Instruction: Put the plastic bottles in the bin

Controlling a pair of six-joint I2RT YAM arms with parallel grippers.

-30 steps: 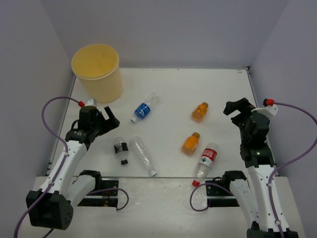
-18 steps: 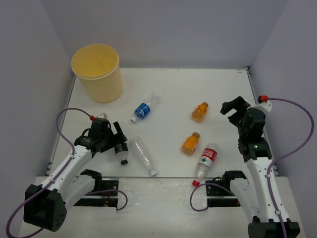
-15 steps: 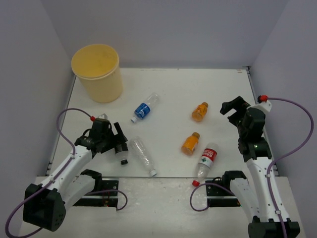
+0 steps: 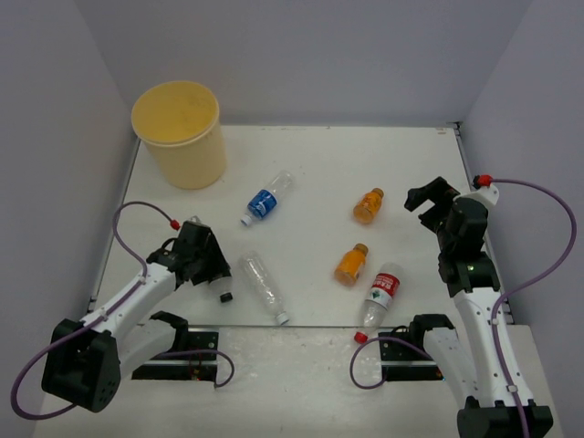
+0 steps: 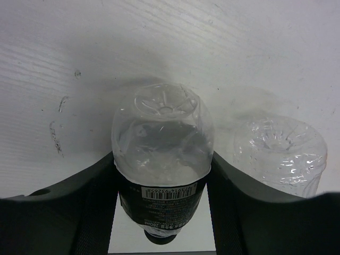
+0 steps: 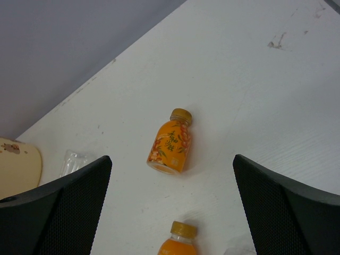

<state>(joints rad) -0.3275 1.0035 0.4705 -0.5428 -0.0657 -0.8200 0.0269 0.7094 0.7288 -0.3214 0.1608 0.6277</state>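
My left gripper (image 4: 212,274) is low on the table, shut on the clear bottle with the black label (image 5: 162,149); both fingers press its sides, and from above only its clear neck end and black cap (image 4: 225,297) show. Right beside it lies the clear unlabelled bottle (image 4: 263,287) (image 5: 281,151). The blue-labelled bottle (image 4: 265,199) lies mid-table. Two orange bottles (image 4: 369,205) (image 4: 351,265) and the red-white labelled bottle (image 4: 380,292) lie on the right. My right gripper (image 4: 427,203) hovers open to the right of the far orange bottle (image 6: 170,142). The pale-yellow bin (image 4: 180,132) stands at the back left.
Purple walls close the table in on the left, back and right. The bin's rim (image 6: 18,164) shows at the left edge of the right wrist view. The second orange bottle (image 6: 178,241) lies at the bottom of that view.
My left arm dropped down over the black-labelled bottle and its jaws closed onto it. The right arm swung slightly left and then held still, jaws wide.
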